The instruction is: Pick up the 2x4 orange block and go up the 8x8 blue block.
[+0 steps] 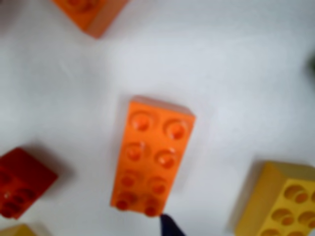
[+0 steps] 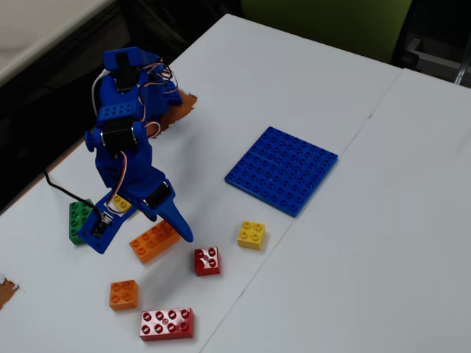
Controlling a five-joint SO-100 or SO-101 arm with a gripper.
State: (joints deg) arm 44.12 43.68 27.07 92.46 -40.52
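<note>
The 2x4 orange block (image 1: pixel 152 157) lies flat on the white table in the middle of the blurred wrist view, studs up. One dark blue fingertip (image 1: pixel 170 227) shows at the bottom edge, just right of the block's near end and not touching it. In the fixed view the blue arm leans over the same orange block (image 2: pixel 154 241), and my gripper (image 2: pixel 147 237) hangs open above it with a finger on either side. The 8x8 blue block (image 2: pixel 282 169) lies flat further right on the table, apart from the arm.
Around the orange block lie a small orange brick (image 2: pixel 124 294), a red 2x2 brick (image 2: pixel 207 260), a yellow 2x2 brick (image 2: pixel 251 234), a red 2x4 brick (image 2: pixel 166 323) and a green brick (image 2: pixel 79 219). A yellow brick (image 2: pixel 118 202) sits under the arm. The table's left edge is close behind the arm.
</note>
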